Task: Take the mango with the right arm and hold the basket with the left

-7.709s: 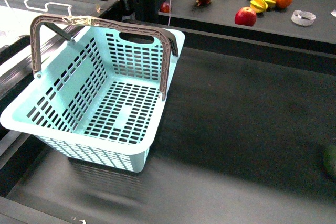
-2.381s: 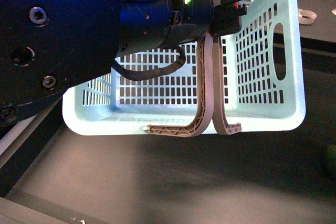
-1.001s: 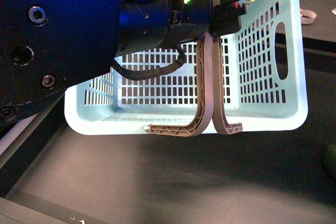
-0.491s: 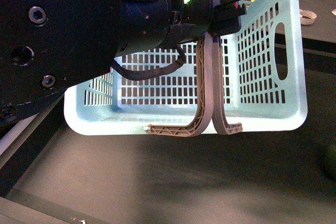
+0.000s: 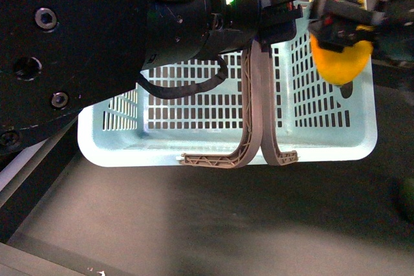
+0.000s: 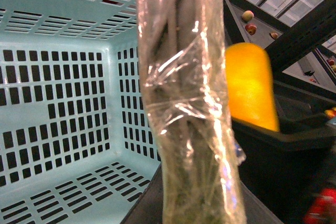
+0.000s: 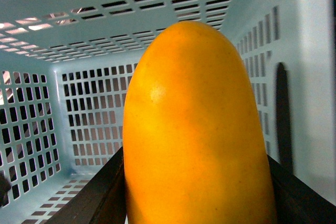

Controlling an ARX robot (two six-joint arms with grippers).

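The big black left arm [image 5: 77,50] is filling much of the front view and hiding part of the pale turquoise plastic basket with slotted sides [image 5: 129,153]. The left tool [image 5: 284,8] is squeezing tight on the basket's two grey-brown handles [image 5: 255,108]. One is wrapped in clear tape [image 6: 184,103]. The basket is hanging tipped above the dark worktop [image 5: 226,224]. The slim dark right tool [image 5: 343,21] is gripping the smooth yellow-orange mango [image 5: 339,56] up in the air, right by the basket's open side. Black fingers [image 7: 100,192] are covering its end. I cannot tell if the mango is inside the rim. A dark green round thing [image 5: 407,198] is getting cut off at the edge.
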